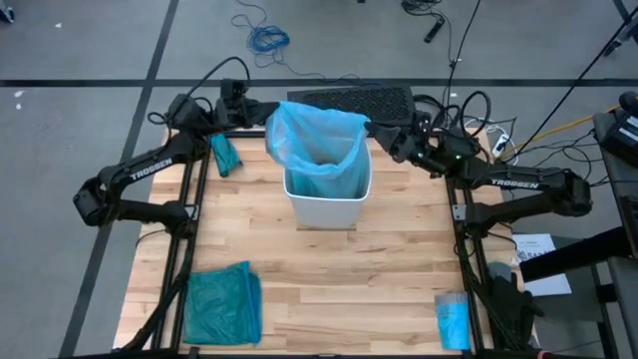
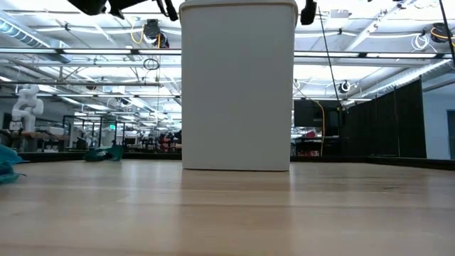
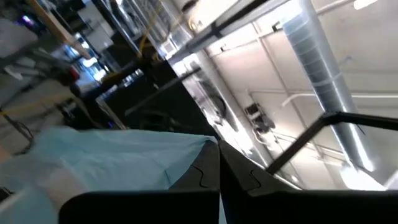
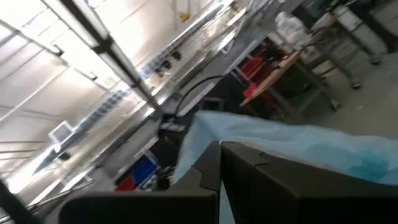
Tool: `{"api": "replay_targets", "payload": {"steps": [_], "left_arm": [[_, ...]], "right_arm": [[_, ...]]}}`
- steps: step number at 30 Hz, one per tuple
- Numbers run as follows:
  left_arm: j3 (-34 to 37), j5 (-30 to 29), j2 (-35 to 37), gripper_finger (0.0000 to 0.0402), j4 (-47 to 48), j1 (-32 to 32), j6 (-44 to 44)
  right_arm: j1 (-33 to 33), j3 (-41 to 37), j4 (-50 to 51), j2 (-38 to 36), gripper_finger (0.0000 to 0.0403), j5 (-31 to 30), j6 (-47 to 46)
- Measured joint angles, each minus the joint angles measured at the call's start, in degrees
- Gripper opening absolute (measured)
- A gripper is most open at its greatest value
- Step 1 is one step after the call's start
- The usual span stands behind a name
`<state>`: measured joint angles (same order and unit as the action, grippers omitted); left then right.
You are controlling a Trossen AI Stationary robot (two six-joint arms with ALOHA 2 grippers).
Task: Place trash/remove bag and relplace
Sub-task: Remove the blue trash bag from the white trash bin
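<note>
Both jaws clamped on bag (image 1: 317, 140) rim, bag upright, mouth up in bin (image 1: 327, 207).

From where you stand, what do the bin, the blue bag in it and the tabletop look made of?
Bin: likely plastic, smooth matte white walls. Blue bag: thin plastic film, see-through and crinkled. Tabletop: wood, pale jointed strips with visible grain.
</note>
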<state>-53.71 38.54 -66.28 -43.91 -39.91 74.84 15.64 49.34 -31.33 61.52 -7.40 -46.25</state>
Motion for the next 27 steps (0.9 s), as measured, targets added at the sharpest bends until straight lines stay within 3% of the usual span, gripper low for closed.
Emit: {"api": "replay_targets", "payload": {"steps": [15, 27], "left_arm": [[0.0, -2.6, -4.0, 0.0000, -0.2, 13.2, 1.2], [0.0, -5.2, -6.1, 0.0000, -2.4, 14.1, 1.2]], "right_arm": [[8.7, 0.0, 0.8, 0.0, 0.0000, 4.8, -4.0], [8.7, 0.0, 1.6, 0.0, 0.0000, 6.2, -4.3]]}}
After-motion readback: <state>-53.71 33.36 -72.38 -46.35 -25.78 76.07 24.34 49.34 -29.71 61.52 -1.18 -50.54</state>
